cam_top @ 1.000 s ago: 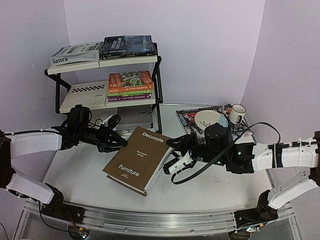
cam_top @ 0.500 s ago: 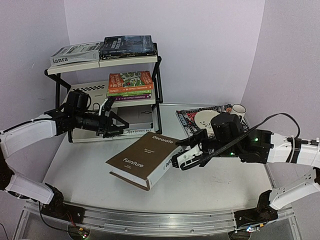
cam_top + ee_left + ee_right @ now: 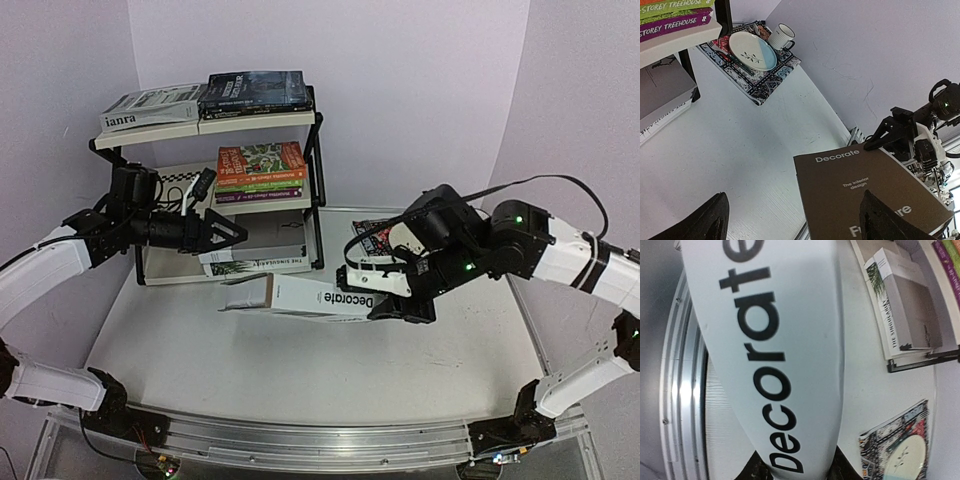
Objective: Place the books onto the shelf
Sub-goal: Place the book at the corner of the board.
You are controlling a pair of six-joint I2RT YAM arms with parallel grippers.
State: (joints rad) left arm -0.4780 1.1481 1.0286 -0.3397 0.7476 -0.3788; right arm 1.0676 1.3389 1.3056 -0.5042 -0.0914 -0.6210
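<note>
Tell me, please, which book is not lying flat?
The brown Decorate book, held on edge, spine up, by the right gripper; the other books lie flat on the shelf.

Top camera sits high behind the arm bases, facing the back wall, wide enough for the whole table [image 3: 300, 380], the shelf [image 3: 165, 182] and both arms. Left wrist view rides low, looking past the left pincer [image 3: 790, 216] across the table toward the right arm [image 3: 920, 135]. Right wrist view is jammed right up against the Decorate book [image 3: 760, 340], and its spine fills the middle-left of the frame. All three share that book and the placemat [image 3: 756, 86].
</note>
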